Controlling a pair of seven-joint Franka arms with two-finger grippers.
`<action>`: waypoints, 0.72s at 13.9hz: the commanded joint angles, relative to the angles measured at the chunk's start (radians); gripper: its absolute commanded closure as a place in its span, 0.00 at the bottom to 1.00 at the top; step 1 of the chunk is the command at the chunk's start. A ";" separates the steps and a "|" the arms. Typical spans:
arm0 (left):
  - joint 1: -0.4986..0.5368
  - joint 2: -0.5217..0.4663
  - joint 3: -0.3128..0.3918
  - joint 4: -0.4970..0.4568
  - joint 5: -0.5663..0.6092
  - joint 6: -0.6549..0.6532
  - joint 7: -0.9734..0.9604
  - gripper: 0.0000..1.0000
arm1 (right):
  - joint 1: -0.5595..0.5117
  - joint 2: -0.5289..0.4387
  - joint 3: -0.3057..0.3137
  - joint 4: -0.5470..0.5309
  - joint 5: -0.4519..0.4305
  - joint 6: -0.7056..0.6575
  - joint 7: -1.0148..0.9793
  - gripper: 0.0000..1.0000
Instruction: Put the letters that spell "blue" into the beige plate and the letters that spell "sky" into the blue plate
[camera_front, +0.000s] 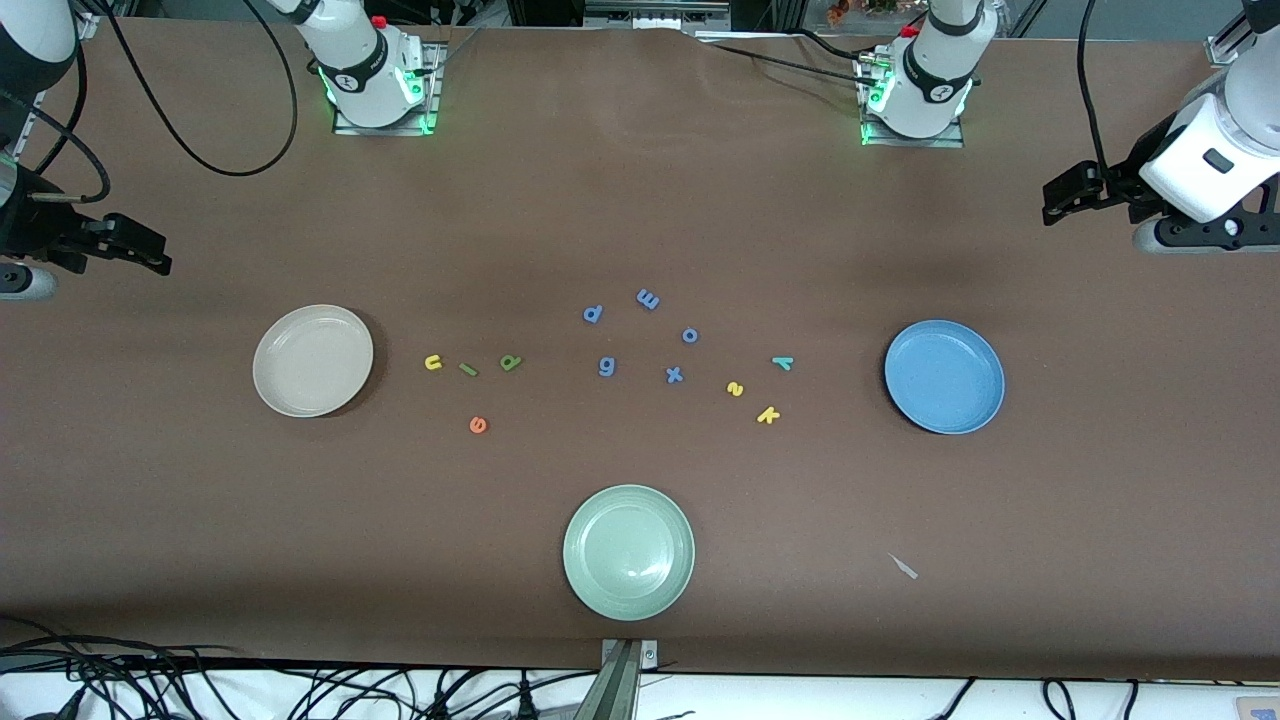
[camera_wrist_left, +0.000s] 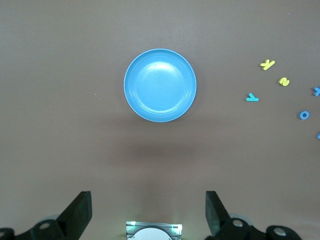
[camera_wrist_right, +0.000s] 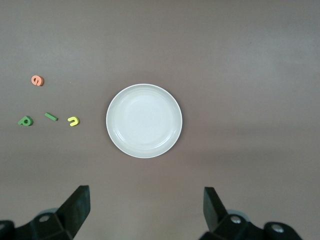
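The beige plate (camera_front: 313, 360) (camera_wrist_right: 144, 120) lies empty toward the right arm's end. Beside it on the table are the yellow u (camera_front: 433, 362), green l (camera_front: 468, 370), green b (camera_front: 511, 362) and orange e (camera_front: 478, 425). The blue plate (camera_front: 944, 376) (camera_wrist_left: 160, 85) lies empty toward the left arm's end, with the teal y (camera_front: 782, 363), yellow s (camera_front: 735, 389) and yellow k (camera_front: 768, 415) on the table beside it. My right gripper (camera_front: 140, 250) (camera_wrist_right: 146, 207) hangs open and empty, high over the table near the beige plate. My left gripper (camera_front: 1070, 195) (camera_wrist_left: 149, 210) hangs open and empty near the blue plate.
Several all-blue letters (camera_front: 648, 298) are scattered mid-table between the two letter groups. A pale green plate (camera_front: 628, 551) sits nearer the front camera. A small pale scrap (camera_front: 904, 567) lies near the table's front edge.
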 joint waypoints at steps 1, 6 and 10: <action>-0.013 0.004 0.010 0.008 0.029 -0.003 -0.008 0.00 | 0.005 0.012 -0.007 0.026 0.006 -0.019 -0.012 0.00; -0.008 0.080 -0.082 -0.016 0.020 0.113 -0.017 0.00 | 0.005 0.012 -0.007 0.026 0.006 -0.018 -0.013 0.00; -0.049 0.171 -0.151 -0.088 0.023 0.286 -0.159 0.00 | 0.008 0.019 -0.007 0.026 0.006 -0.004 -0.016 0.00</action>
